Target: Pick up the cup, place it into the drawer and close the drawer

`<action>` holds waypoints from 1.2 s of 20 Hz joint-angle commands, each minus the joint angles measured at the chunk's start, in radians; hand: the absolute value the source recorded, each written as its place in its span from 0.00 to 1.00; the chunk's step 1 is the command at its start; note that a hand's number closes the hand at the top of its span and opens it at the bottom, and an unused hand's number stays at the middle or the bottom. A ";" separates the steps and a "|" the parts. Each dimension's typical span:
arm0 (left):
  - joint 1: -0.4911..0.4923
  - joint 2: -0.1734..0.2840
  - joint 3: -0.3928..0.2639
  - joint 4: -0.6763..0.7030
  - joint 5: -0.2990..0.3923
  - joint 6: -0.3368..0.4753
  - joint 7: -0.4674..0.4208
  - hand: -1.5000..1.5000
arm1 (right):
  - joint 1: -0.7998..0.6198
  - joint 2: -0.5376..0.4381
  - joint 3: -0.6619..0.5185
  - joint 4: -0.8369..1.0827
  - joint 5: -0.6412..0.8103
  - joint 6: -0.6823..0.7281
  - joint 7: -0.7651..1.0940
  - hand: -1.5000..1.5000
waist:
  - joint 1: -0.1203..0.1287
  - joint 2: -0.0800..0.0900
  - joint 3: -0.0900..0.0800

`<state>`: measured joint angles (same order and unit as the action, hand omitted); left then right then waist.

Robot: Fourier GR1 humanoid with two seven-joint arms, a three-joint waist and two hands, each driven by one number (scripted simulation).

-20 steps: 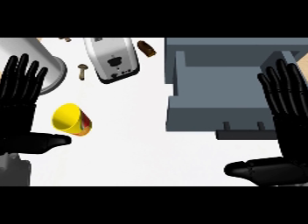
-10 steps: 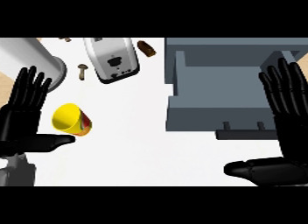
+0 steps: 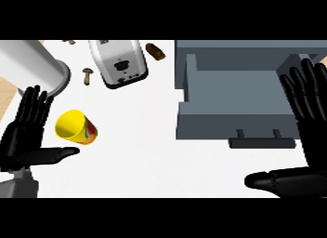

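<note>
Still standing upright on the white counter (image 3: 146,139): yellow cup (image 3: 75,127), mouth up, just beside the left robot hand's fingers and above its thumb, not touching. Left robot hand spread, fingers straight up, holding nothing. Moved inward and closer to the cup versus a second ago. Right robot hand (image 3: 310,139) spread too, over the right edge of the grey drawer (image 3: 235,93), unchanged. Drawer pulled out, handle (image 3: 262,142) facing the robot. Toaster (image 3: 120,62) well behind the cup.
</note>
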<state>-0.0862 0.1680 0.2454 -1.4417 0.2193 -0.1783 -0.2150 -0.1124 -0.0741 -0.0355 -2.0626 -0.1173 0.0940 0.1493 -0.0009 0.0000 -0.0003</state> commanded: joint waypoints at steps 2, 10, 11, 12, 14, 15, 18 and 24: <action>-0.032 0.031 0.035 0.152 -0.008 -0.027 -0.084 0.00 | -0.032 0.000 -0.003 0.076 0.005 0.008 -0.031 0.00 | 0.000 0.001 0.000; -0.140 0.066 0.045 0.352 -0.015 -0.049 -0.129 0.00 | -0.008 0.018 0.029 -0.039 0.018 -0.024 0.041 0.00 | -0.002 0.000 0.000; -0.069 0.045 0.025 0.370 -0.049 -0.067 -0.223 0.00 | -0.074 -0.018 -0.043 0.039 -0.039 0.002 0.027 0.00 | 0.000 0.001 0.000; -0.077 0.088 0.048 0.411 -0.038 -0.106 -0.229 0.00 | 0.042 -0.011 -0.014 -0.005 -0.020 0.036 -0.026 0.00 | -0.002 0.000 0.000; -0.157 0.097 0.070 0.525 -0.040 -0.083 -0.270 0.00 | -0.025 -0.021 -0.031 0.002 -0.054 0.027 0.033 0.00 | -0.003 0.001 0.000; -0.142 0.093 0.056 0.566 -0.064 -0.098 -0.329 0.00 | -0.031 -0.018 -0.018 -0.008 -0.025 0.010 0.041 0.00 | -0.003 0.001 0.000; -0.170 0.075 0.053 0.598 -0.068 -0.063 -0.349 0.00 | -0.033 0.014 0.019 0.073 0.023 0.005 -0.036 0.00 | -0.002 0.001 0.000; -0.173 0.088 0.056 0.681 -0.062 -0.075 -0.411 0.00 | 0.066 -0.018 -0.015 -0.094 -0.054 0.040 0.058 0.00 | -0.003 0.000 0.000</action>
<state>-0.2555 0.2591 0.3089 -0.7855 0.1559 -0.2611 -0.6126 -0.0953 -0.0859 -0.0507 -2.0875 -0.1537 0.1204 0.1756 -0.0045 0.0008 -0.0004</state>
